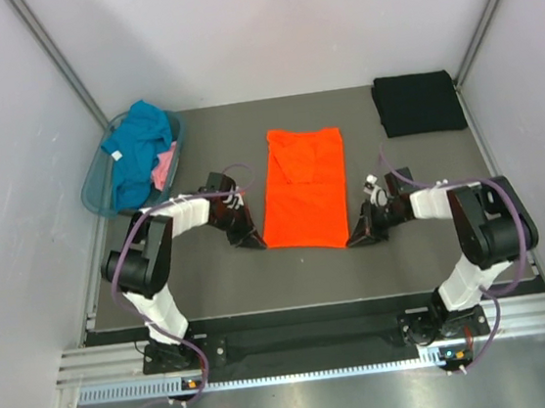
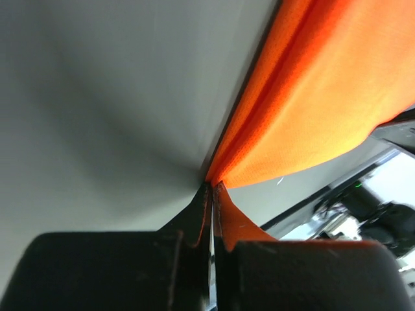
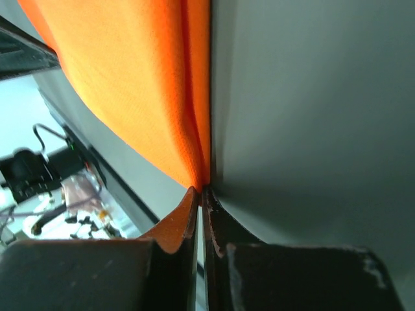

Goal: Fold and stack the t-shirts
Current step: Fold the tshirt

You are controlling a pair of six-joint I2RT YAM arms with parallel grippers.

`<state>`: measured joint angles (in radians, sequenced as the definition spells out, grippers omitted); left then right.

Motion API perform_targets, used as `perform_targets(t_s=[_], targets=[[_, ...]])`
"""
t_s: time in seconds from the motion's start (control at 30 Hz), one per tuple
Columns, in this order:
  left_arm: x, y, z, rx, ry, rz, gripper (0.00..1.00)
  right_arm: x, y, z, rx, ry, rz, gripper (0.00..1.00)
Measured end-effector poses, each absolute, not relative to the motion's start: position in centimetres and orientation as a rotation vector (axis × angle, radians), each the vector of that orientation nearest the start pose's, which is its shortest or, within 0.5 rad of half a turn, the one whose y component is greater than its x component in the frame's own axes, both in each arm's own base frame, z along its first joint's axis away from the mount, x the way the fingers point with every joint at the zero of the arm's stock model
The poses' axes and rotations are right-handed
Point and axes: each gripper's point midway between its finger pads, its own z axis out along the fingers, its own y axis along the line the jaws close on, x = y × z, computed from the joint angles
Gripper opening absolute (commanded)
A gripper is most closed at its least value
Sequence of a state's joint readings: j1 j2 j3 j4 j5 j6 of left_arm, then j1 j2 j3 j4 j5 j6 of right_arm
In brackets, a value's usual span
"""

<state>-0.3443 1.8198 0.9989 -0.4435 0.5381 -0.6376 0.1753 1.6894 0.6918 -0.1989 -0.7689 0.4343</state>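
One orange tee (image 1: 303, 196) in left pincer (image 1: 254, 240), right pincer (image 1: 360, 239), one black tee (image 1: 419, 104)

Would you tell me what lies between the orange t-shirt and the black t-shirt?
Only bare grey table shows between the orange t-shirt and the black t-shirt, as seen in the top view.

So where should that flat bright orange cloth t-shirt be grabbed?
At its two near corners, one from each side, low along the grey table: the bright orange cloth t-shirt lies flat as a long rectangle. The left fingers and right fingers are pinched shut there.
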Motion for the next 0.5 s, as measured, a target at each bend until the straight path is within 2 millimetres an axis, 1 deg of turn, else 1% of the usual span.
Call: perform_targets(t_s=[0.1,0.2,0.27,0.3,0.33,0.4,0.43,0.47,0.5], targets=[[24.2,-21.4,1.8,-0.287,3.002,-0.907,0.0,21.2,17.5,1.2,0.149,2.79,1.234,0.01],[21.8,-21.3,1.8,-0.266,3.031,-0.882,0.01,19.1,17.3,1.1,0.155,2.804,1.254,0.02],[20.7,-21.1,1.8,-0.265,3.047,-0.866,0.11,18.3,17.2,1.2,0.16,2.815,1.253,0.07],[20.3,-20.9,1.8,-0.272,3.052,-0.857,0.16,18.3,17.2,1.2,0.16,2.82,1.243,0.14],[20.1,-20.7,1.9,-0.278,3.055,-0.843,0.29,18.3,17.1,1.2,0.162,2.821,1.235,0.17],[20.0,-20.3,2.0,-0.278,3.057,-0.814,0.39,18.2,17.0,1.4,0.163,2.822,1.224,0.27],[20.0,-20.1,2.1,-0.274,3.054,-0.793,0.46,18.3,16.9,1.7,0.161,2.818,1.214,0.3],[20.0,-19.8,2.2,-0.264,3.052,-0.774,0.49,18.3,16.8,1.7,0.16,2.816,1.2,0.32],[20.0,-19.6,2.4,-0.264,3.053,-0.754,0.49,18.3,16.8,1.9,0.158,2.814,1.191,0.33]])
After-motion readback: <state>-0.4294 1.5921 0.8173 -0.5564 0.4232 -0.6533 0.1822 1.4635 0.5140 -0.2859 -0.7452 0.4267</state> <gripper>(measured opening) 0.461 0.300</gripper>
